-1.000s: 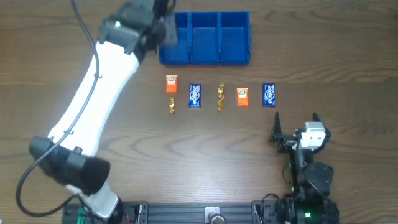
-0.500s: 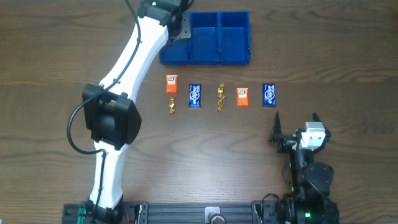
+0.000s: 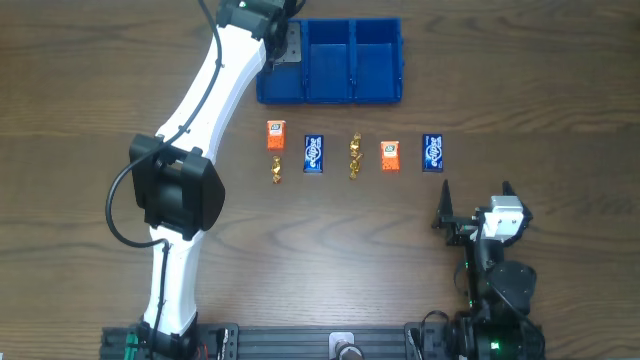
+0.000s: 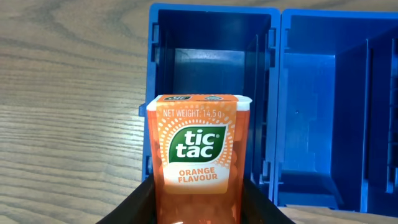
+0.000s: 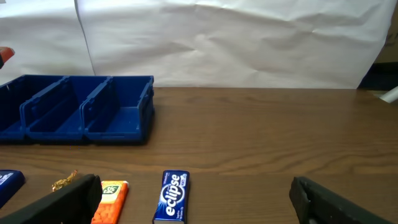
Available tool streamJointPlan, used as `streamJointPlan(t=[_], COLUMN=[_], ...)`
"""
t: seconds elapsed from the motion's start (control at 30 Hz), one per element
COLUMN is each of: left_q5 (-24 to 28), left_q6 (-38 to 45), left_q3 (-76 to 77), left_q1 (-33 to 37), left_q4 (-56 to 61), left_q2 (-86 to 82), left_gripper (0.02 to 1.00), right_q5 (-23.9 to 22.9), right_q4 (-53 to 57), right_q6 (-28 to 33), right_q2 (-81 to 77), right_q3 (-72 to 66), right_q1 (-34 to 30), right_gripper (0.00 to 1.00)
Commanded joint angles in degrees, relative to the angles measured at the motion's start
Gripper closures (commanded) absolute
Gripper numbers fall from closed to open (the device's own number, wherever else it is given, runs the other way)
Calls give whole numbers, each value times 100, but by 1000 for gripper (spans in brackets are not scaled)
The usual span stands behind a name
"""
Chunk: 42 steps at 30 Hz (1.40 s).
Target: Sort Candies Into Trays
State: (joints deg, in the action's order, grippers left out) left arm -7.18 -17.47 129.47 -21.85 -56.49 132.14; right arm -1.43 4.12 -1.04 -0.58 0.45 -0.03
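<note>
"The left fingers (image 4: 260,205) have the orange candy box (image 4: 199,155)?"

"Gripped tight. That arm is holding still, and the box hangs over the blue tray (image 4: 211,68), end compartment just beyond. A drop is next, I'd say."

"And the right fingers (image 5: 62,199)?"

"Spread wide, empty. Loose candies (image 5: 171,196) lie beyond them on the bench (image 5: 280,137)."

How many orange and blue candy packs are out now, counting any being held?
Orange plastic candy boxes: 3, two on the wooden table, one in the left gripper.
Blue flat candy packs: 2, on the table.
Total: 5.
</note>
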Motion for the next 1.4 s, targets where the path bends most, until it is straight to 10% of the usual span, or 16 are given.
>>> streamJointPlan(t=[0.03, 0.17, 0.77, 1.4], left_q5=[66, 85, 103, 83], left_q6=[122, 118, -1023, -833], left_q3=[151, 151, -5995, -5772], left_q1=[17, -4, -595, -470], left_q4=[-28, -94, 2522, 3407], left_q2=[96, 15, -3314, -1886], left_gripper=[461, 165, 172, 209], right_q5=[9, 9, 9, 9], right_q4=[52, 52, 50, 52], right_q6=[-61, -61, -61, -61], right_q2=[42, 42, 42, 42], right_q3=[0, -2, 0, -2], right_q1=[35, 35, 35, 35], right_gripper=[1, 1, 1, 1])
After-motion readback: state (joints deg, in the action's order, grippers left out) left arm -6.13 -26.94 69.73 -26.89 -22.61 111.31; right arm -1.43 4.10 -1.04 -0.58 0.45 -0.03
